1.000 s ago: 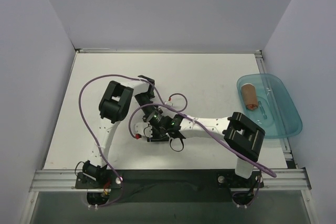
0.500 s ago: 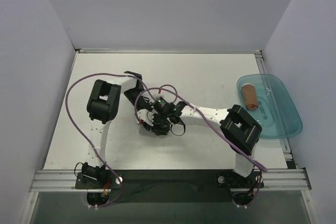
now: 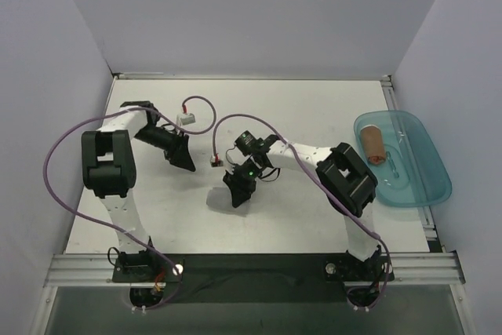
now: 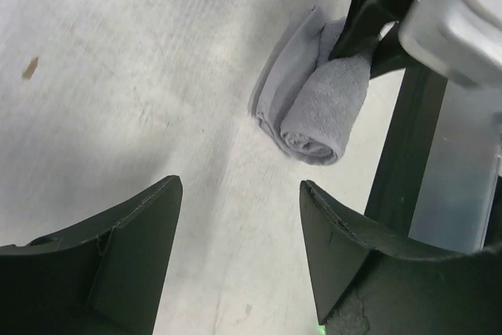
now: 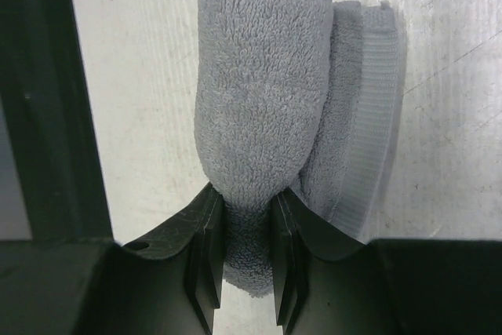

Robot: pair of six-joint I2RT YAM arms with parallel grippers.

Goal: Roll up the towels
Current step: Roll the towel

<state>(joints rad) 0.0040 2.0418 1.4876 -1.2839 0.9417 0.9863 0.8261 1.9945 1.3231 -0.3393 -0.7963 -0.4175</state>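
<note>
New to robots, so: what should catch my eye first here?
The right gripper pinches one end of a rolled grey towel near the table's middle. The left gripper hangs open nearby, holding nothing. At the right edge, a rolled rust-brown towel lies in a teal tray.

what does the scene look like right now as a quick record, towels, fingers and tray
grey towel: rolled, on the table, a looser layer along one side
right fingers: shut on one end of the grey towel
left fingers: open, empty, apart from the grey towel
rust-brown towel: rolled, lying in the teal tray
teal tray: at the table's right edge
</note>
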